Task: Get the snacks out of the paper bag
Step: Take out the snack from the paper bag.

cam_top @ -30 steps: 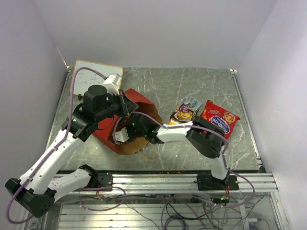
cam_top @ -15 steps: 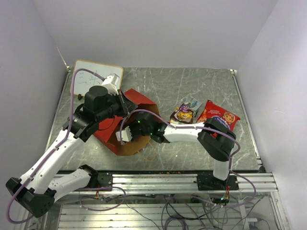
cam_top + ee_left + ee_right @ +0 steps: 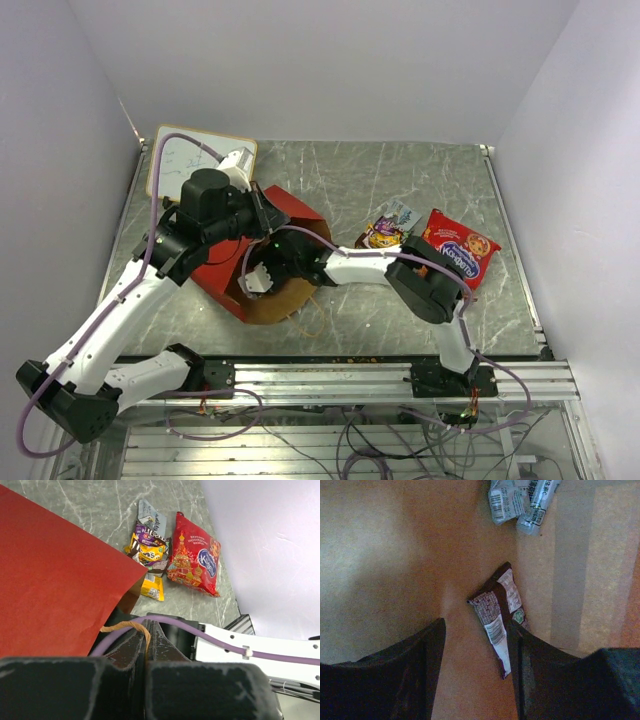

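The red paper bag [image 3: 300, 212] lies on its side, its brown mouth [image 3: 290, 298] facing the near edge. My left gripper [image 3: 146, 630] is shut on its tan loop handle [image 3: 131, 626]. My right gripper [image 3: 477, 645] is inside the bag [image 3: 380, 555] and open. A dark purple-brown bar [image 3: 497, 612] lies on the kraft floor just off its right finger [image 3: 540, 675], untouched. Grey-white wrappers [image 3: 520, 500] lie deeper in. Outside on the table lie a large red crinkly bag [image 3: 458, 247] and a small pile of packets [image 3: 385, 232], among them an orange-yellow packet [image 3: 152, 586].
A white board with a tan frame [image 3: 200, 155] lies at the back left, behind the left arm. The right arm [image 3: 420, 280] stretches across the table's middle into the bag mouth. A metal rail [image 3: 330, 375] runs along the near edge. White walls close in on three sides.
My right gripper has gone from shut to open. The left arm has shifted slightly, still holding the handle.
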`<state>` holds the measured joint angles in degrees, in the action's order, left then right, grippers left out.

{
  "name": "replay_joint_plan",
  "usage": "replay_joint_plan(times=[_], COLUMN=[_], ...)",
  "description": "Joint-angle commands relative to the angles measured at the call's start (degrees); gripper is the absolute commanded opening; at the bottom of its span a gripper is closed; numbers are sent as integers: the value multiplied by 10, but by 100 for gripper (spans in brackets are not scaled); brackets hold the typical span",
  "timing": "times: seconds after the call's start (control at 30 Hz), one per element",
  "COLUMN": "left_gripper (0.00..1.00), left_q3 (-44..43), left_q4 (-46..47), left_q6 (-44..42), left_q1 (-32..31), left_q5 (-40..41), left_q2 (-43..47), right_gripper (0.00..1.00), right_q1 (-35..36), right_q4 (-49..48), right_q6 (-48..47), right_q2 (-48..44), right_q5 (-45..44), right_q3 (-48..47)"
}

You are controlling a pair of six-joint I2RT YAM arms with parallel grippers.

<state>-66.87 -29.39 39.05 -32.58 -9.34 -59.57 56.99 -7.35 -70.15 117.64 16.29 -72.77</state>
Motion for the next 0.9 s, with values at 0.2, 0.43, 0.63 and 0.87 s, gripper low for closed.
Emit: replay_joint_plan(times=[0.2, 0.43, 0.63, 0.87], left_gripper=[7, 7, 7, 7], left_q3=[-20, -22, -21, -25], left_q4=[-7, -15, -34, -48], left_q6=[-12, -18, -21, -25], left_q1=[-4, -4, -4, -4], left_q5=[-51, -63, -46, -21], left_q2=[-1, 0, 14, 18], right_gripper=[60, 64, 62, 38], right_q1=[12, 15, 15, 12], right_q4=[-67, -134, -130, -118], right_q6=[125, 213, 189, 196], right_q2=[60, 112, 141, 153], right_q5=[-11, -81, -158, -195], right_q3=[-68, -90, -107, -122])
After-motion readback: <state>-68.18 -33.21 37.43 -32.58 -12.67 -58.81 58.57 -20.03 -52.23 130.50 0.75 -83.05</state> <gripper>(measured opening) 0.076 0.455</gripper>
